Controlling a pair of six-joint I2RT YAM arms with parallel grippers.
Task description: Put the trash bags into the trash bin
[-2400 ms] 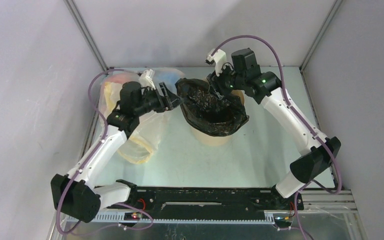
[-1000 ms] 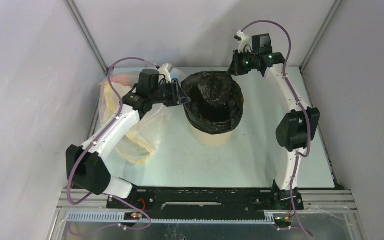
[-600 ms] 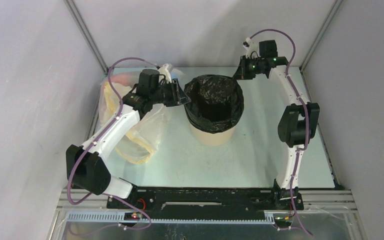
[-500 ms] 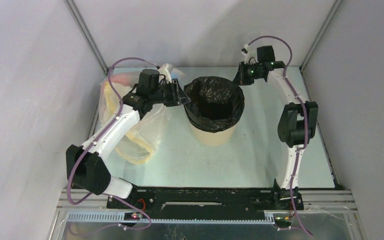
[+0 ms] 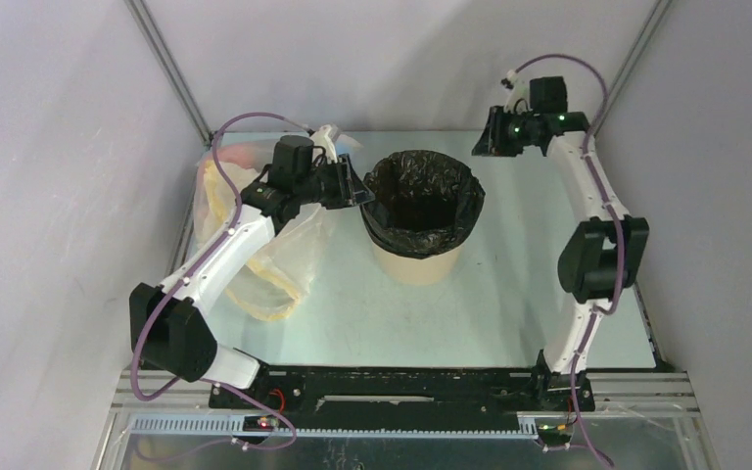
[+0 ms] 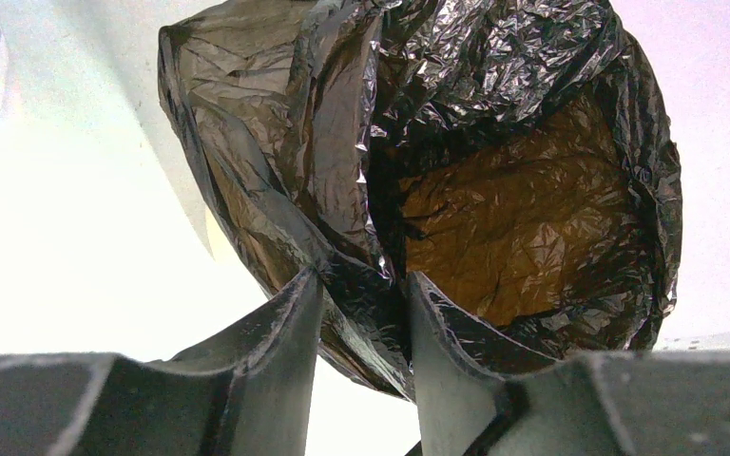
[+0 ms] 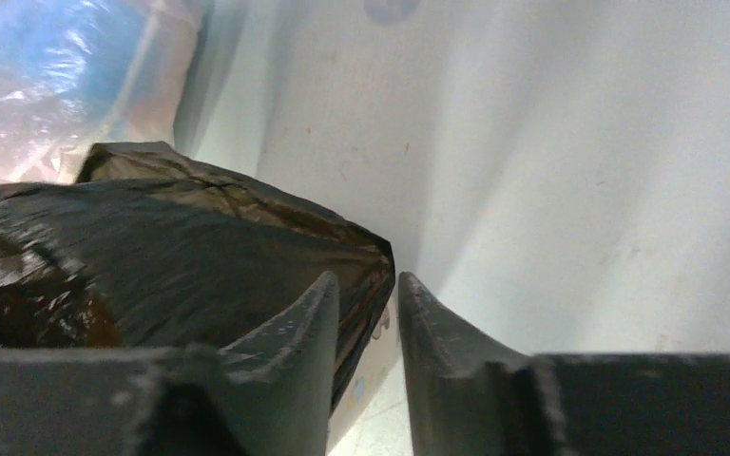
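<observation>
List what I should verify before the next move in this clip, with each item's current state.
1. Trash bag lines the trash bin, with its edge folded over the rim: ok.
2. Left tool has a fold of the bag's left edge between its parted fingers: ok.
3. Right tool is off the bag, with nothing between its fingers: ok.
4. Bin stands upright on the table: ok.
5. Bag reaches down to the bin's base: cannot tell, the inside is too dark.
6. Clear bag is free of the left arm: cannot tell. It lies beneath the arm in the top view, and any contact is hidden.
</observation>
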